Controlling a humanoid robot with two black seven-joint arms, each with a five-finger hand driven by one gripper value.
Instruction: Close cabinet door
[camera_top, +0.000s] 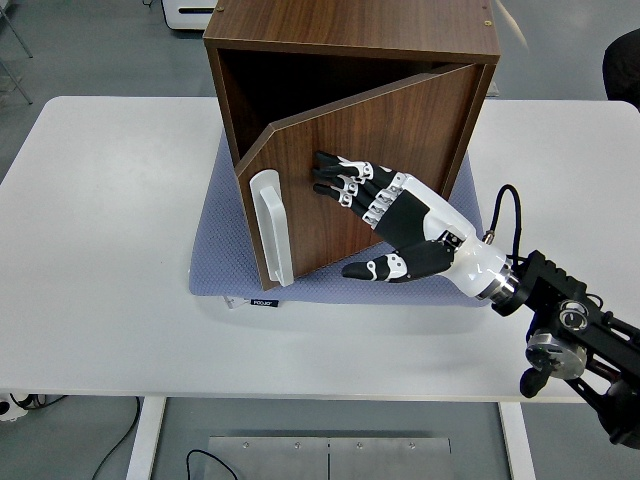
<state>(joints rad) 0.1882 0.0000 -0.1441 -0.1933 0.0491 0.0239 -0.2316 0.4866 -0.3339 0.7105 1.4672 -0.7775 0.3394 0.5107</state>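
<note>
A dark wooden cabinet (350, 40) stands on a blue-grey mat at the table's middle back. Its door (400, 150), hinged at the right, stands partly ajar, with a wide gap at its left edge. A white handle (271, 227) runs down the door's left side. My right hand (385, 215) is open, its fingers (335, 180) spread flat against the door's outer face just right of the handle. The thumb (385, 268) points left below. The cabinet's inside shows dark, and I see nothing in it.
The blue-grey mat (215, 255) lies under the cabinet and reaches toward the near edge. The white table (100, 250) extends left and right of it. A white object (185, 12) sits on the floor behind the table.
</note>
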